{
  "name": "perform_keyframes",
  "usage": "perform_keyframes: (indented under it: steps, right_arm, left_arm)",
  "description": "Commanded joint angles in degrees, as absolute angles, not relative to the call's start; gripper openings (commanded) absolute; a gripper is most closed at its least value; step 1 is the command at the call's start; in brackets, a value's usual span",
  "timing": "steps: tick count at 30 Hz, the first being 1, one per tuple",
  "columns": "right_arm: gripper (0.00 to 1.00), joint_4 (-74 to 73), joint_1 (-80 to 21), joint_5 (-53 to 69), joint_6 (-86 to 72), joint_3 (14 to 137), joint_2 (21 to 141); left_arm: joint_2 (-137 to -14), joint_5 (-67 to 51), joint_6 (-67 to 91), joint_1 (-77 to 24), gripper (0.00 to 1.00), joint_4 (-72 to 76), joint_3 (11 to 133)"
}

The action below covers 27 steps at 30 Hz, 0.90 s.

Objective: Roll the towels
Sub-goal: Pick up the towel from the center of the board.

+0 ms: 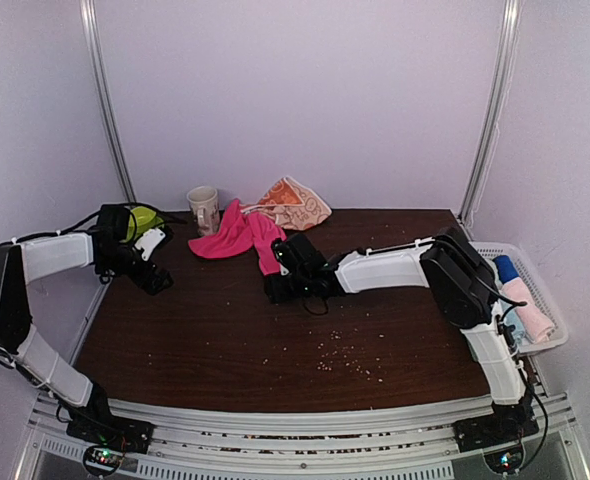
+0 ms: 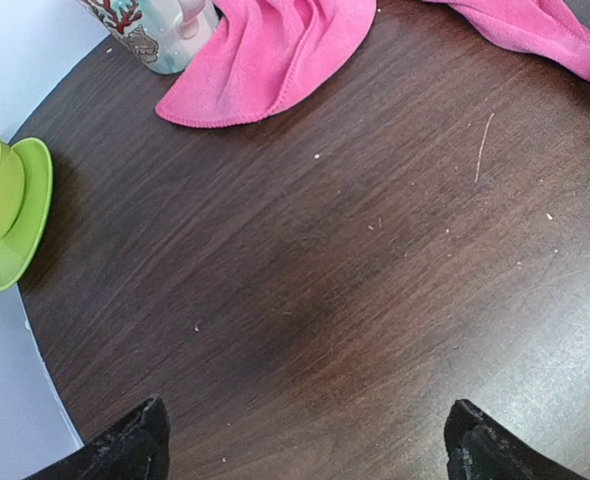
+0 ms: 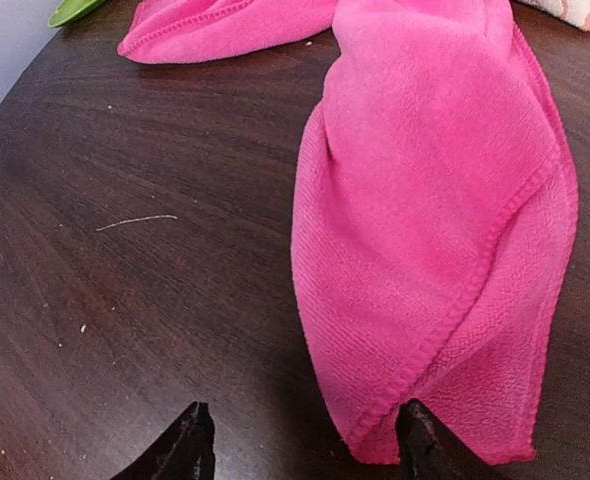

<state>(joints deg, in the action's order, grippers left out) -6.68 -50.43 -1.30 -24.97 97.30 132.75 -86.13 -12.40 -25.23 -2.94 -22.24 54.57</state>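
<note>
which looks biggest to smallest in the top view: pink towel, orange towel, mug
1. pink towel
2. orange towel, only slightly smaller; both lie bunched, so this ranking is unsure
3. mug, clearly smallest

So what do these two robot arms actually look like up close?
The left arm and right arm look alike: white shell sections, chunky black joints, and thin black cables looped alongside. The left claw and right claw are black, each with two dark, rough-looking fingers.

mug [image 1: 204,208] left of towels [image 1: 240,235] on table [image 1: 225,330]
</note>
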Motion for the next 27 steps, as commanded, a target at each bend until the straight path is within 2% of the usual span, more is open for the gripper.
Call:
perform_keyframes:
  steps: [1, 6, 8, 9, 10, 11, 12, 17, 23, 27]
  right_arm:
    - [0.61, -4.4, -50.9, 1.5, -28.3, 99.2, 134.8]
    - [0.53, -3.8, -51.0, 1.7, -29.0, 100.3, 136.4]
    - [0.44, -4.1, -51.0, 0.8, -29.0, 100.8, 136.9]
    - [0.38, -4.3, -51.0, 0.0, -29.0, 101.1, 137.2]
    - [0.27, -4.6, -51.0, -0.9, -28.9, 101.4, 137.2]
    - [0.09, -5.0, -51.0, -1.8, -28.5, 101.6, 137.1]
    - [0.00, -6.1, -51.1, -3.1, -27.9, 102.1, 136.7]
    - [0.00, -13.7, -52.8, -10.8, -19.1, 101.8, 127.5]
    - [0.00, -18.7, -53.8, -18.0, -13.1, 84.6, 103.2]
    - [0.00, -24.5, -54.0, -23.7, -12.0, 74.0, 91.1]
  left_arm:
    - [-84.9, -12.5, -25.1, -2.6, 0.98, -19.0, 53.5]
    - [-84.4, -12.8, -24.9, -2.6, 0.98, -18.5, 53.1]
    - [-84.4, -13.0, -24.8, -2.6, 0.98, -18.4, 53.2]
    - [-84.4, -13.0, -24.9, -2.6, 0.98, -18.5, 53.2]
    - [-84.5, -13.1, -24.9, -2.6, 0.98, -18.5, 53.2]
    - [-84.5, -13.1, -24.8, -2.6, 0.98, -18.4, 53.2]
    - [-84.6, -13.1, -24.8, -2.6, 0.98, -18.3, 53.1]
    - [-85.0, -12.8, -25.3, -2.6, 0.98, -18.1, 53.2]
    - [-85.3, -13.5, -26.3, -2.6, 0.98, -18.6, 54.1]
    - [-87.0, -14.6, -26.2, -2.6, 0.98, -19.8, 56.2]
